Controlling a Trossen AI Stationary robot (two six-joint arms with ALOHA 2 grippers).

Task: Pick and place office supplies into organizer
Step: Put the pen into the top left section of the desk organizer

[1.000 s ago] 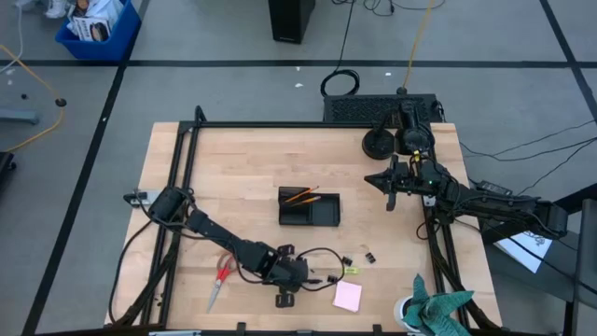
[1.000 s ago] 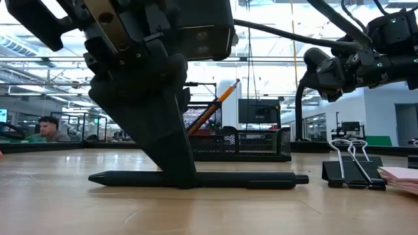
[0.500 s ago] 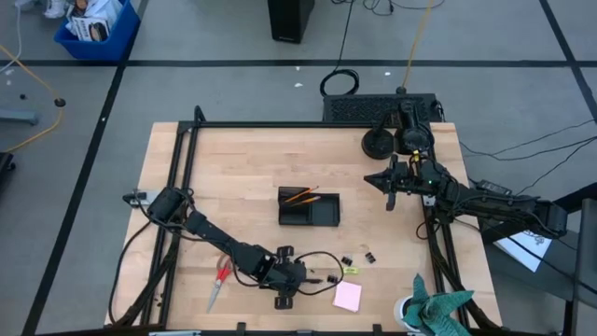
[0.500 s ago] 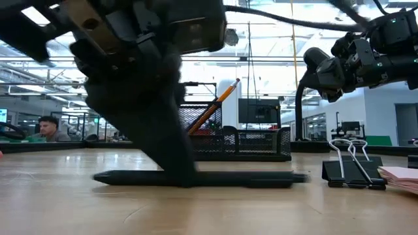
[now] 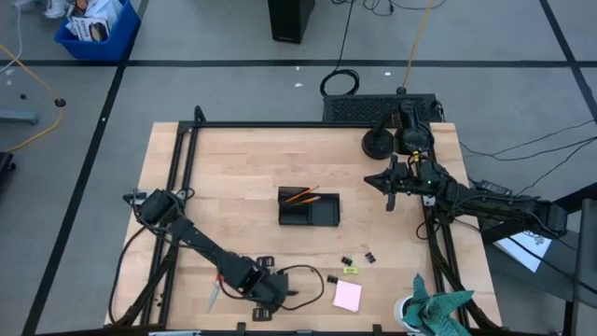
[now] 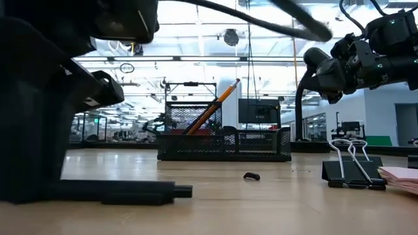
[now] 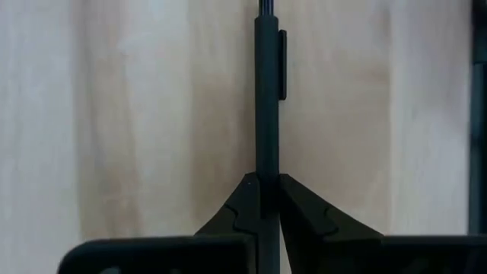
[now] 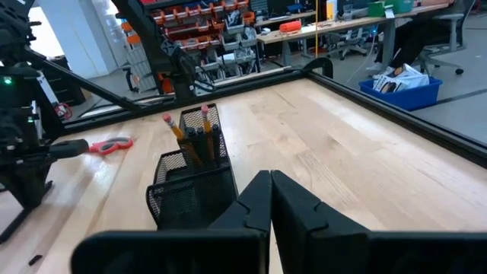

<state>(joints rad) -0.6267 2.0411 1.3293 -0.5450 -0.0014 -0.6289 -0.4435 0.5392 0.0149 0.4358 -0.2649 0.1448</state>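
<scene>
My left gripper (image 5: 268, 297) stands near the table's near edge, shut on a black pen (image 6: 121, 191). The organizer (image 5: 310, 207) is a black mesh tray at mid-table with orange pencils (image 5: 300, 196) leaning in it. Red-handled scissors (image 5: 216, 285) lie left of the left arm, partly under it. A pink pad (image 5: 348, 296), a small yellow pad (image 5: 351, 271) and binder clips (image 5: 370, 255) lie to the gripper's right. My right gripper (image 5: 371, 177) hangs shut and level at the far right, touching nothing. My left gripper pinches the pen's barrel (image 7: 266, 164) between its two fingers, on the stretch short of the clip (image 7: 281, 65). The fingers come steeply from above and lie across the pen. The pen stays level, low at the table; whether it touches the wood I cannot tell.
A small black piece (image 6: 251, 176) lies on the wood between the pen and the organizer. A teal cloth (image 5: 438, 313) sits at the near right corner. A black lamp (image 5: 373, 110) with a round base (image 5: 378, 143) stands at the far right. Black frame rails run along the table's sides.
My left gripper has gone toward the table's near edge and somewhat left, rising a little, with the pen still between its fingers. The pen has moved along with it and stayed level. My right arm has kept still.
</scene>
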